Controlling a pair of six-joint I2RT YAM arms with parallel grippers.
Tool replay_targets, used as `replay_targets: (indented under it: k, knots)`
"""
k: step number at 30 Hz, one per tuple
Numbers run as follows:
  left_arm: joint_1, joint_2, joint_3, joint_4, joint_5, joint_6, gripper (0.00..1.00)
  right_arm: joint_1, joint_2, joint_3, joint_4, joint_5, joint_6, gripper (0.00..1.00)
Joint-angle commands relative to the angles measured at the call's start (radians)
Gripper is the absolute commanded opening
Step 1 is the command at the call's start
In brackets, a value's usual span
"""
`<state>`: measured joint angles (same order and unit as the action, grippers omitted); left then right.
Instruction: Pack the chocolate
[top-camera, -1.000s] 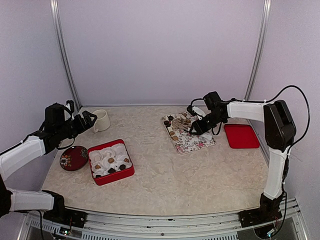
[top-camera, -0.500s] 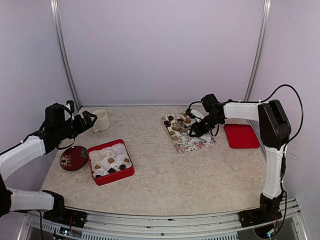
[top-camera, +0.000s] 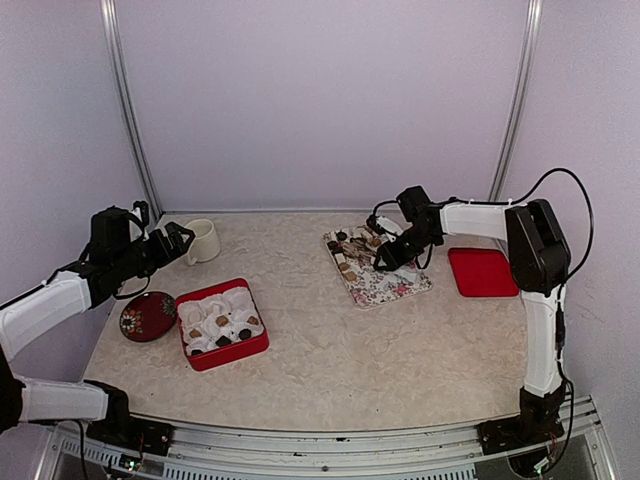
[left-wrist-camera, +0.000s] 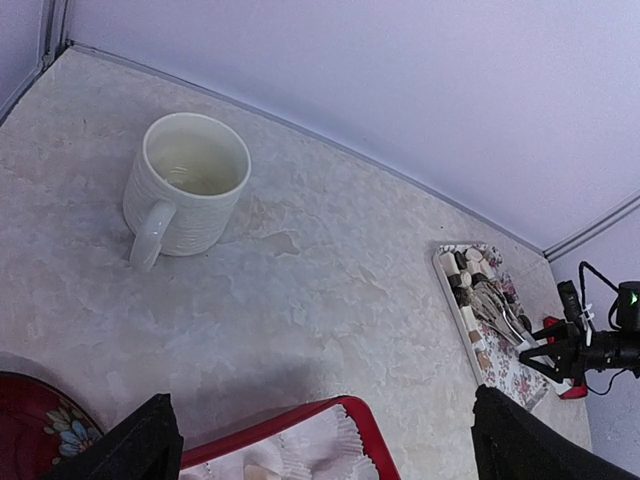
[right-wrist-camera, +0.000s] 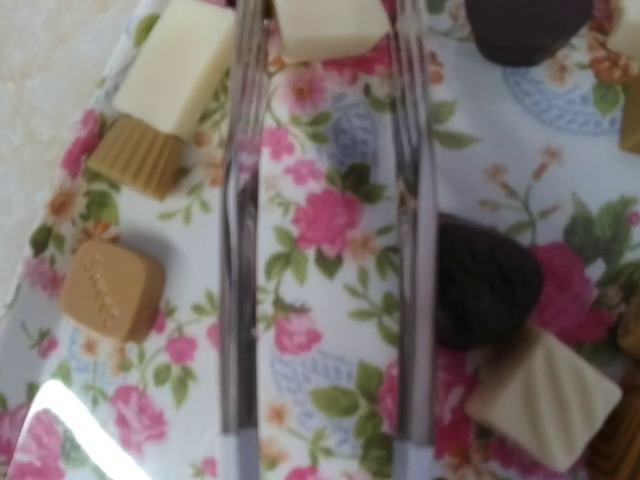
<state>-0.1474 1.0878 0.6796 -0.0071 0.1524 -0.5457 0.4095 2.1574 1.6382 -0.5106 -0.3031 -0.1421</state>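
Tabletop (top-camera: 400, 350) with a red box (top-camera: 230, 357) of paper cups at left and a floral tray (top-camera: 395, 285) at right. Left gripper (top-camera: 178, 240) hangs wide open near a mug (top-camera: 203, 240). Right gripper (top-camera: 385, 257), part-closed on slim tongs (right-wrist-camera: 238, 300), sits low over the tray, where most chocolate (right-wrist-camera: 485, 285) lies. A few pieces sit in the box's cups.

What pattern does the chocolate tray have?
The rectangular tray has pink flowers, green leaves; right wrist view.
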Motion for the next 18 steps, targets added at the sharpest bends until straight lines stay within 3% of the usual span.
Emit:
replay_targets:
  k: [1,18]
  knots:
    - [-0.003,0.009,0.031,0.025,-0.002,0.007,0.99,-0.004,0.021,0.049,-0.008,-0.014,-0.015,0.38]
    - [-0.004,0.003,0.025,0.032,0.006,-0.002,0.99,-0.004,-0.201,-0.092,-0.004,0.027,0.006,0.28]
